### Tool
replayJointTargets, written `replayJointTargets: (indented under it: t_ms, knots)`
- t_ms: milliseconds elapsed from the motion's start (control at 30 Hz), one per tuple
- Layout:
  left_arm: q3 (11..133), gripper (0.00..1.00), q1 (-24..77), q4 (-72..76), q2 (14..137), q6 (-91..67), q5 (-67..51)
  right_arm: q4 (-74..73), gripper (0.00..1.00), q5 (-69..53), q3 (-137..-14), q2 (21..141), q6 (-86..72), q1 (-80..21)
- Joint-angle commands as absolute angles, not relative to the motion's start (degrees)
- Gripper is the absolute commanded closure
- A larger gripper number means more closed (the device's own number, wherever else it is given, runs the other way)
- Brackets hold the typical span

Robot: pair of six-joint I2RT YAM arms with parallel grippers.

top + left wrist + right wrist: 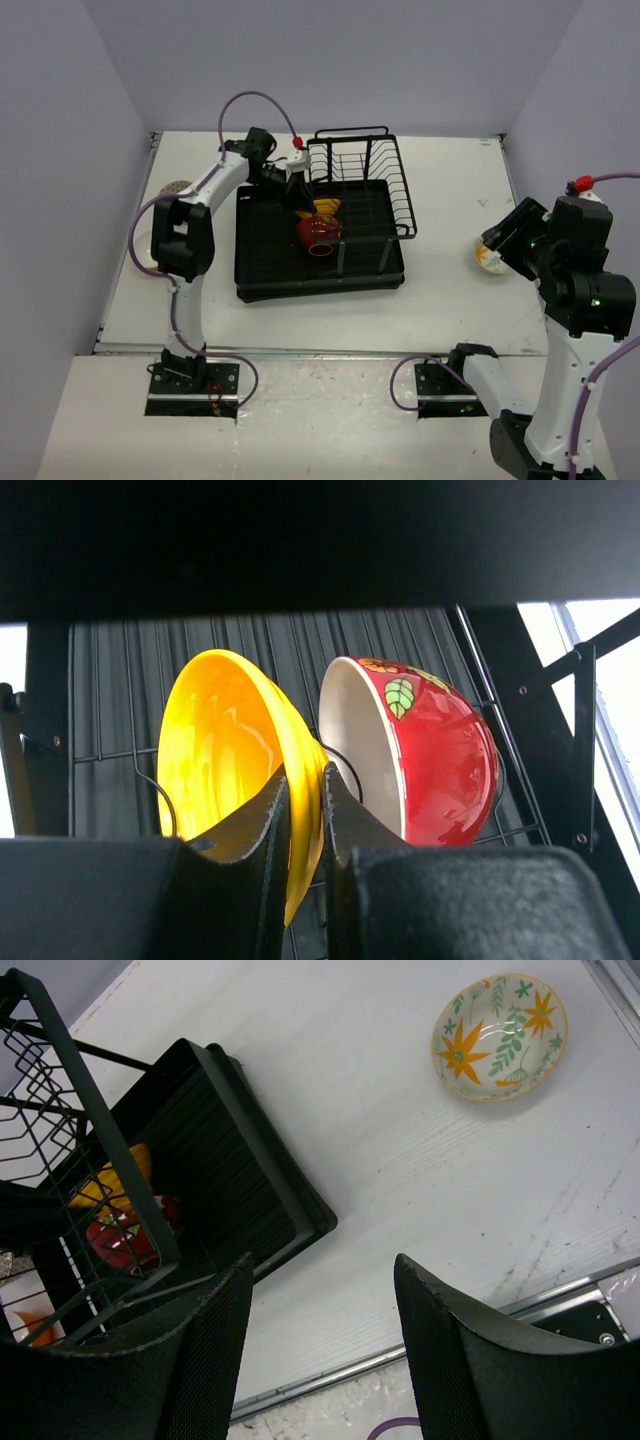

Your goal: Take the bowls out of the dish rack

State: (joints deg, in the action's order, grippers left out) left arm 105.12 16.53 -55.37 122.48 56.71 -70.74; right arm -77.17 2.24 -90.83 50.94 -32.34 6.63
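Note:
The black dish rack [262, 275] lies mid-table, its wire basket [372, 165] at the back. Two bowls stand on edge in it: a yellow bowl [215, 750] and a red bowl [440, 765] with a cream inside. My left gripper [305, 785] reaches down into the rack, its two fingers pinched on the yellow bowl's rim. From above, the left gripper [299, 195] is at the yellow bowl [328, 207], just beyond the red bowl [318, 235]. A white flowered bowl [500, 1035] rests on the table at the right. My right gripper [325, 1270] hangs open and empty above the table.
A patterned bowl [175, 188] lies on the table left of the rack, half hidden by the left arm. The flowered bowl [488, 258] sits by the right arm, close to the table's right edge. Purple cables loop around both arms.

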Motion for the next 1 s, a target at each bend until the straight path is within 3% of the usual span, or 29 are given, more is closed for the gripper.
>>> replayJointTargets:
  t_ms: [0,333,567,967]
  knots:
    - [108.4,1.00,16.6,-60.7,123.5,61.2,-69.0,-80.9,0.41,3.2,-91.2,50.2,-31.6,6.2]
    - [109.9,1.00,13.5,-48.0,121.8,49.3,-69.3,-81.3,0.41,3.0,-90.8,49.7,-31.4,6.2]
    - [122.2,1.00,11.7,-54.0,125.7,46.9,-72.9,-81.5,0.41,2.9,-91.3,50.1,-31.0,6.2]
    - [122.0,1.00,11.9,-57.6,126.2,46.6,-77.6,-81.7,0.41,3.1,-93.6,52.0,-30.4,6.2]
